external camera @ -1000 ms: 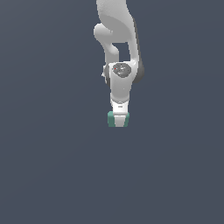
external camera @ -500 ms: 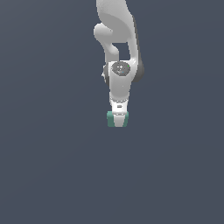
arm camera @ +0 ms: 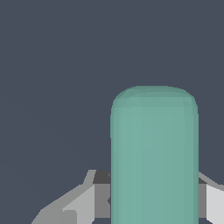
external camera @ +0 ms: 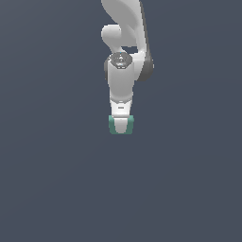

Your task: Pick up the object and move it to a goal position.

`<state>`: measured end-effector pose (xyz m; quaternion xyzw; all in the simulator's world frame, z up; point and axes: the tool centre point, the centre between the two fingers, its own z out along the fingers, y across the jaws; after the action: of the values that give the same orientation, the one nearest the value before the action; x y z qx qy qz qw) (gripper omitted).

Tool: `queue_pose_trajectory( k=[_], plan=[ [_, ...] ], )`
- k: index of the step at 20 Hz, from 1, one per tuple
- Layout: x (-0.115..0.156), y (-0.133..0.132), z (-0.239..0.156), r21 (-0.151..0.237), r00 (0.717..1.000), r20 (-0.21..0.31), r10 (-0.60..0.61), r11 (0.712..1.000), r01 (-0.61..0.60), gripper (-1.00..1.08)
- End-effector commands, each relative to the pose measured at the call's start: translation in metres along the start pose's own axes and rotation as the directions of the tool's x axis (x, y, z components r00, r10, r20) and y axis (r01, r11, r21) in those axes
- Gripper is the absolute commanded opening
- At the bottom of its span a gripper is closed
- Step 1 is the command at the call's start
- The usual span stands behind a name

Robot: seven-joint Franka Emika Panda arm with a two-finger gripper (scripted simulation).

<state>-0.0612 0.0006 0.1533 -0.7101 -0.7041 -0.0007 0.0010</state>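
With the gripper (external camera: 121, 124) straddling the teal-green block (external camera: 113, 125), its fingers (arm camera: 94, 199) pinch it on 2 opposite sides near mid-scene above the worktop (external camera: 52, 179). Good practice now: firm squeeze, carry slowly; no goal marker shows.

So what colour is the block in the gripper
Teal green, plain and unpatterned. The block shows best in the wrist view, held in the gripper.
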Motion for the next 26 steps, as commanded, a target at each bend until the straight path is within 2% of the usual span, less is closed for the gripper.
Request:
queue_pose_trajectory(
  k=[1, 17, 26],
  plan=[
    [-0.013, 0.005, -0.021, -0.001, 1.000, -0.001, 0.000, 1.000, 0.000, -1.00],
    [-0.106, 0.045, -0.170, -0.001, 1.000, 0.000, 0.000, 1.000, 0.000, -1.00],
    [-0.139, 0.061, -0.221, 0.000, 1.000, 0.002, 0.002, 1.000, -0.002, -1.00]
  ],
)
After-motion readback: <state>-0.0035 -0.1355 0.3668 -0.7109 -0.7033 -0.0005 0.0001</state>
